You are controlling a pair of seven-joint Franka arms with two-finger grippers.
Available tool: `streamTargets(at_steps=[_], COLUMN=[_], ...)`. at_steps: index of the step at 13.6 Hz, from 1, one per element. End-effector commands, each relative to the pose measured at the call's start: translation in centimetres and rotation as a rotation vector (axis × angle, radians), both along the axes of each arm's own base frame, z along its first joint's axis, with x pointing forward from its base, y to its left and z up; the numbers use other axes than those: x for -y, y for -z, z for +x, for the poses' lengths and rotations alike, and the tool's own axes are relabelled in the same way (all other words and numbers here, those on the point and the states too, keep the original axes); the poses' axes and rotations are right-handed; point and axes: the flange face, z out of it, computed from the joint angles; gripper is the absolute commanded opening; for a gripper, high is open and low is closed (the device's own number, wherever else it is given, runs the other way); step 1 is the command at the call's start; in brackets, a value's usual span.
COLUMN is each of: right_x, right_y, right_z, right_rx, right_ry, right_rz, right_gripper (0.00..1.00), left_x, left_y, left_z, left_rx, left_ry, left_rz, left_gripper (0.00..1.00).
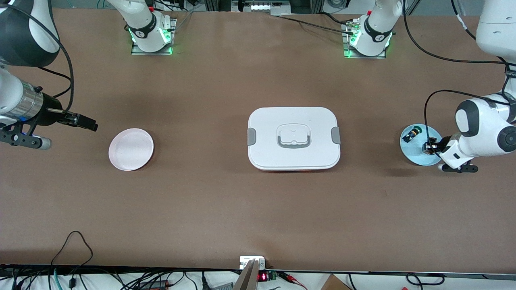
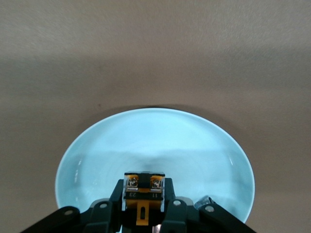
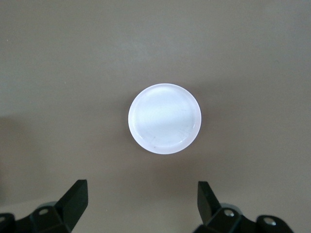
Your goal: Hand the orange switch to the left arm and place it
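The orange switch (image 2: 144,194), black-bodied with orange and yellow parts, sits between the fingers of my left gripper (image 2: 144,206), which is shut on it. In the front view the left gripper (image 1: 429,146) is low over the light blue plate (image 1: 419,155) at the left arm's end of the table. The large white box (image 1: 293,139) with grey clips stands at the table's middle. My right gripper (image 1: 86,123) is open and empty, in the air beside the pink plate (image 1: 131,149). In the right wrist view its open fingers (image 3: 75,199) frame bare table, with the pink plate (image 3: 164,118) ahead of them.
A small black switch with a green cap (image 1: 411,133) lies on the light blue plate (image 2: 155,145), on its part farther from the front camera. Cables run along the table's near edge. Bare table lies between the box and each plate.
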Motion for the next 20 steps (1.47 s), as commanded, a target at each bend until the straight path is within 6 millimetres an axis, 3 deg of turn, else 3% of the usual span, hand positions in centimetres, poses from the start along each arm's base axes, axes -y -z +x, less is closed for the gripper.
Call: streamTargets(at_steps=[1,2,4,5,6,7,8,9,10,13,15,17,19,20], right_x=[0.6,1.4,5.0,5.0,5.6,5.7,5.7,5.7,5.8,6.3,6.6,6.7,6.7,6.7], right_y=[0.1,-0.1,-0.4,-0.7,-1.1,-1.8,-3.0,-4.7,-5.0,-4.1,-3.7,-3.7,-4.3,-4.3], right_z=[-2.0,-1.9,-2.0,-2.1,-2.2,-2.4,-2.3,-2.3,-2.5,-2.4,-2.6,-2.6,-2.8,-2.9], right_rx=[0.028,0.034,0.033,0.031,0.033,0.042,0.063,0.072,0.051,0.034,0.029,0.040,0.047,0.045], right_ry=[-0.025,-0.068,-0.059,-0.057,-0.048,-0.047,-0.059,-0.093,-0.102,-0.137,-0.134,-0.146,-0.158,-0.158], right_rz=[-0.011,-0.007,-0.009,-0.014,-0.019,-0.022,-0.022,-0.022,-0.019,-0.016,-0.015,-0.015,-0.014,-0.014], right_gripper=[1.00,1.00,1.00,1.00,1.00,1.00,1.00,1.00,1.00,1.00,1.00,1.00,1.00,1.00], left_x=[-0.2,-0.1,0.0,0.1,-0.3,-0.5,-0.5,0.0,0.9,5.6,8.7,11.3,13.6,14.0], left_y=[1.1,1.4,1.8,1.8,1.6,0.7,-0.7,-3.6,-6.4,-16.8,-24.7,-31.0,-35.6,-37.0], left_z=[0.4,0.4,0.3,0.4,0.4,0.6,0.9,1.6,2.6,3.8,2.6,0.6,-2.0,-3.0], left_rx=[-0.003,0.000,-0.004,-0.003,-0.002,0.009,0.027,0.066,0.106,0.128,0.186,0.237,0.247,0.243], left_ry=[0.034,0.038,0.045,0.053,0.047,0.046,0.044,0.051,0.067,0.108,0.090,0.052,0.002,-0.031], left_rz=[0.010,0.009,0.006,0.007,0.013,0.019,0.025,0.038,0.050,0.051,0.063,0.060,0.045,0.024], left_gripper=[0.12,0.20,0.48,0.61,0.84,1.00,1.00,1.00,1.00,1.00,1.00,1.00,1.00,1.00])
